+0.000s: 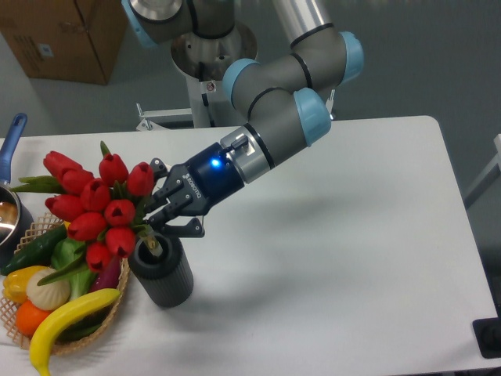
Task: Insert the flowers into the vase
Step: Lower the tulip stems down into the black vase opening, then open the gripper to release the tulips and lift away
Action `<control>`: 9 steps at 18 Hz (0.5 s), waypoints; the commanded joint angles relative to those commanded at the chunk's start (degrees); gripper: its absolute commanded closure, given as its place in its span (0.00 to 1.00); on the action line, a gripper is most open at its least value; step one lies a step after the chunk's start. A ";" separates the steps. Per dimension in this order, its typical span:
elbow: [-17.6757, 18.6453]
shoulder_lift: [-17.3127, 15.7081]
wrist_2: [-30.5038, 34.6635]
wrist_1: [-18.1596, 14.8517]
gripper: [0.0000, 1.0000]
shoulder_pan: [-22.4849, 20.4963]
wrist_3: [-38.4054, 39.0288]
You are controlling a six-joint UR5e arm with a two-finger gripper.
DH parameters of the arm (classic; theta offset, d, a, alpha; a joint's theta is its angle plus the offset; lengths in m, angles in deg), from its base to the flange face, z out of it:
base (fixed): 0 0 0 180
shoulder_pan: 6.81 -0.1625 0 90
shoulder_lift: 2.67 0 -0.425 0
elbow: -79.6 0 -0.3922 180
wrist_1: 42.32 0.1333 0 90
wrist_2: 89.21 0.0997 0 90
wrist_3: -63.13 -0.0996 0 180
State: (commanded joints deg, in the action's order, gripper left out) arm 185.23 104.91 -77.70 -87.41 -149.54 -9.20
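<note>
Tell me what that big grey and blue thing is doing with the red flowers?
That is a robot arm. One camera looks down at its white table from in front. At the arm's end is a gripper, a hand with two fingers. It holds a bunch of red flowers by the stems, leaning left, with the stem ends at the mouth of a dark vase. Beside the vase sits a basket of toy fruit and vegetables, with a yellow banana on top.
</note>
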 joint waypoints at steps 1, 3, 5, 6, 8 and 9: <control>0.88 0.09 0.00 0.00 0.95 0.00 -0.97; 2.11 0.70 0.17 0.00 0.85 -0.09 -2.46; 2.38 1.84 0.79 0.09 0.81 -0.09 -5.10; 2.47 2.63 1.49 0.09 0.80 -0.09 -6.24; 2.47 3.51 2.02 0.09 0.76 -0.09 -7.39; 2.47 3.69 2.02 0.09 0.73 -0.09 -7.74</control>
State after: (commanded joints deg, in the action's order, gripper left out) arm 187.70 108.60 -75.68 -87.32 -149.63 -16.94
